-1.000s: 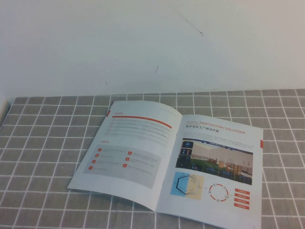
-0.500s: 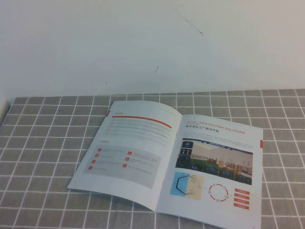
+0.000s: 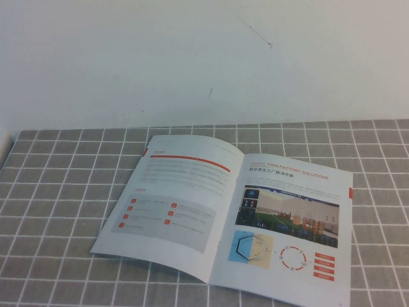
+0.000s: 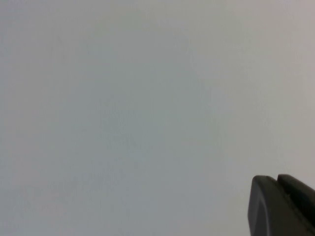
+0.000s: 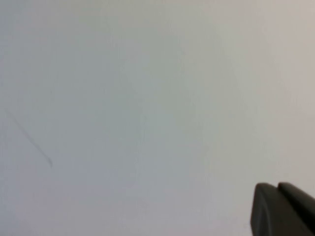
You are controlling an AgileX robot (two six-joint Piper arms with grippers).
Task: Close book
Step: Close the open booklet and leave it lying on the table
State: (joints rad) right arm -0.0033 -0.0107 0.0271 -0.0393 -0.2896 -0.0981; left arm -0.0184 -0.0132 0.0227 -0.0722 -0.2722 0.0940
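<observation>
One open book (image 3: 223, 208), left gripper (image 4: 279, 199), right gripper (image 5: 279, 204) wall-facing (image 5: 147, 98)

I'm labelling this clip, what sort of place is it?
Probably a lab test bench: open booklet on a grey checked tablecloth against a bare white wall. Left gripper and right gripper face that wall, clear of the booklet.

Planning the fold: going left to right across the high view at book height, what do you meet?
Grey tablecloth, book's text page, centre fold, picture page, tablecloth. Outside that view: left claw, right claw, each only in its wrist view.
</observation>
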